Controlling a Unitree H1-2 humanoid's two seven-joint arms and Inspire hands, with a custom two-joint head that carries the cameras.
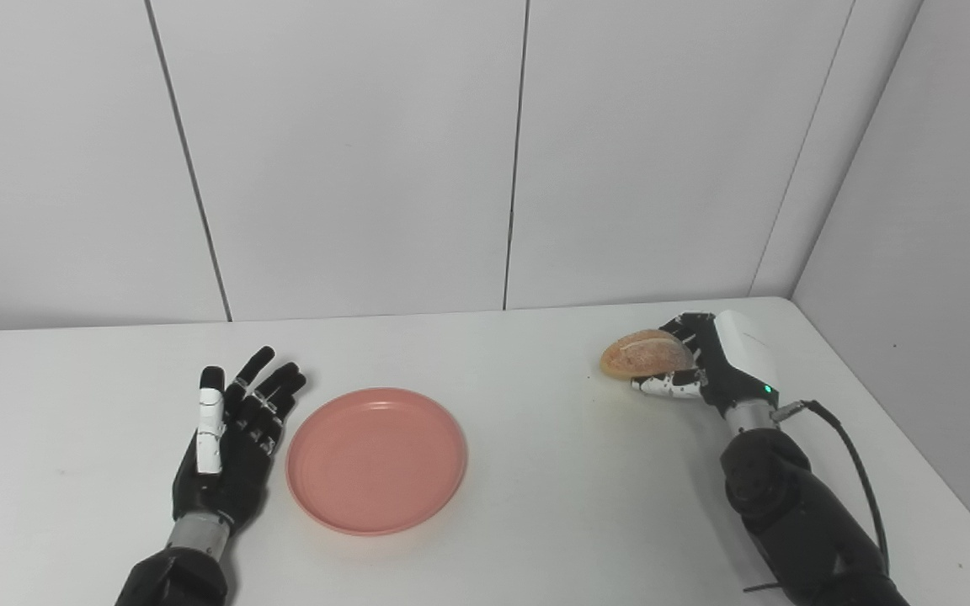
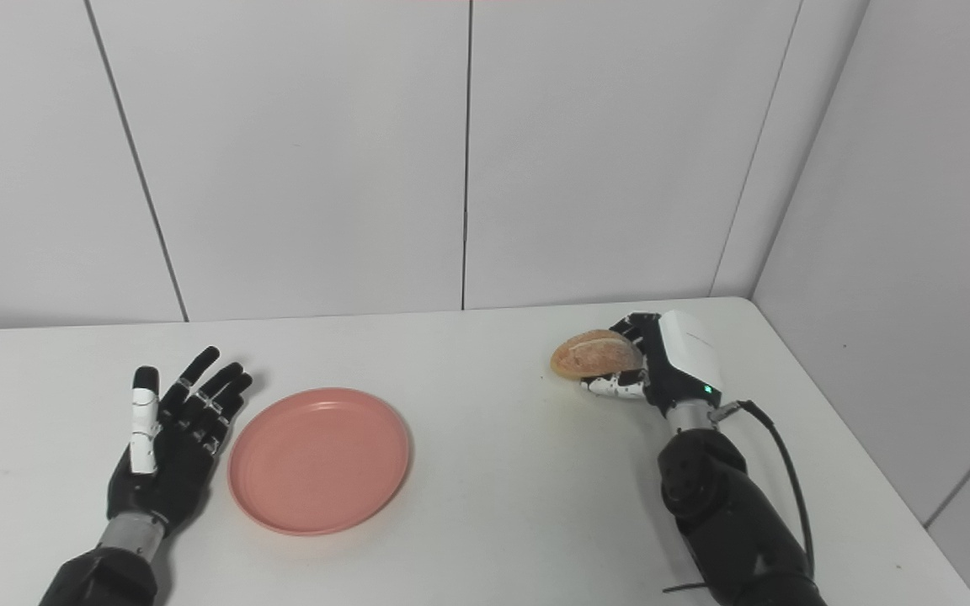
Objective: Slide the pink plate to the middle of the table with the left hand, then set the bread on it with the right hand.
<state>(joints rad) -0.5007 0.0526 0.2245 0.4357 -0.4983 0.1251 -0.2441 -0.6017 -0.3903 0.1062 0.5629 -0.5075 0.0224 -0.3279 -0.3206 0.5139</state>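
A round pink plate (image 1: 375,459) lies flat on the white table (image 1: 535,471), left of the middle, with nothing on it. My left hand (image 1: 232,442) rests just beside the plate's left rim, palm up and open, fingers spread. Far right near the back, my right hand (image 1: 708,366) is shut on a brown bread roll (image 1: 645,353), fingers curled over and under it. The roll sits slightly above the table surface.
White wall panels stand behind the table, and a side wall runs along the right edge. A black cable (image 1: 860,480) loops off the right forearm. Bare tabletop lies between the plate and the bread.
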